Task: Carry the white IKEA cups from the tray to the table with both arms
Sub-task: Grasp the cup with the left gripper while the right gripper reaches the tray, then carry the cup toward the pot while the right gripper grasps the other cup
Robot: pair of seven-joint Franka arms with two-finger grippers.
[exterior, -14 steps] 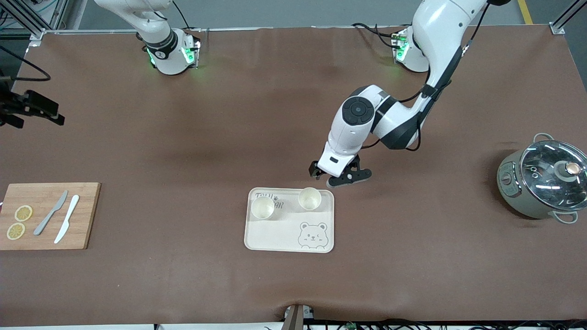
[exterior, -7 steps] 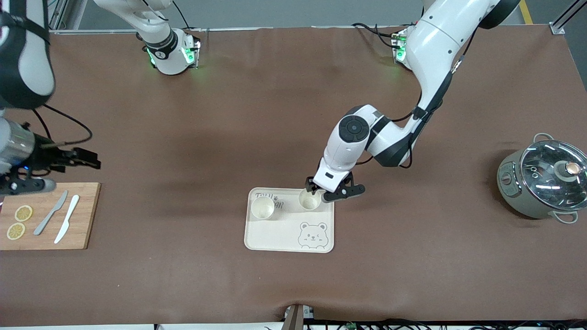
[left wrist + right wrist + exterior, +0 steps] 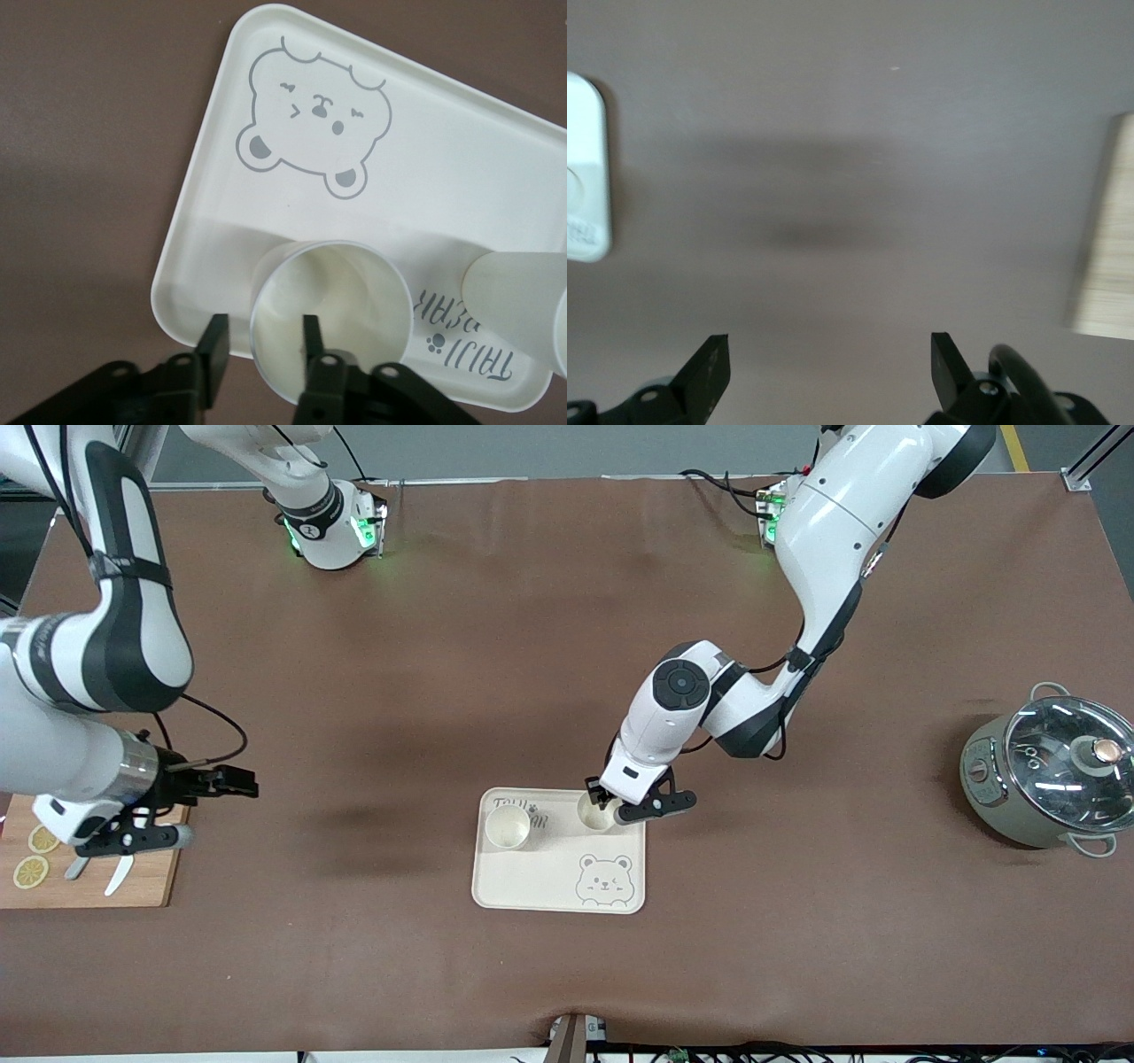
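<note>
1. The table [image 3: 496,646], under its brown cloth, has bare room all round the tray, so a cup can probably be set down close by.
2. The left arm [image 3: 824,522] reaches from its base at one o'clock down to the tray. The right arm [image 3: 97,629] comes in at nine o'clock, likely heading for the second cup.
3. The tray [image 3: 532,881] lies at six o'clock from the table's middle, bear face nearest the front camera, with both cups along its edge toward the robots.
4. A wooden cutting board [image 3: 133,886] at eight o'clock and a lidded pot [image 3: 1045,779] at three o'clock stand well apart from the work.
5. The left gripper [image 3: 611,802] [image 3: 263,341] straddles a cup's wall, one finger inside and one outside. The jaws stand partly apart, with a wide gap showing, not yet a firm pinch.
6. The right gripper [image 3: 177,810] [image 3: 830,354] hangs over the board's edge, jaws wide apart and empty.
7. The straddled cup [image 3: 595,815] [image 3: 332,310] stands upright on the tray; the other cup [image 3: 508,828] [image 3: 518,283] waits beside it, toward the right arm's end.
</note>
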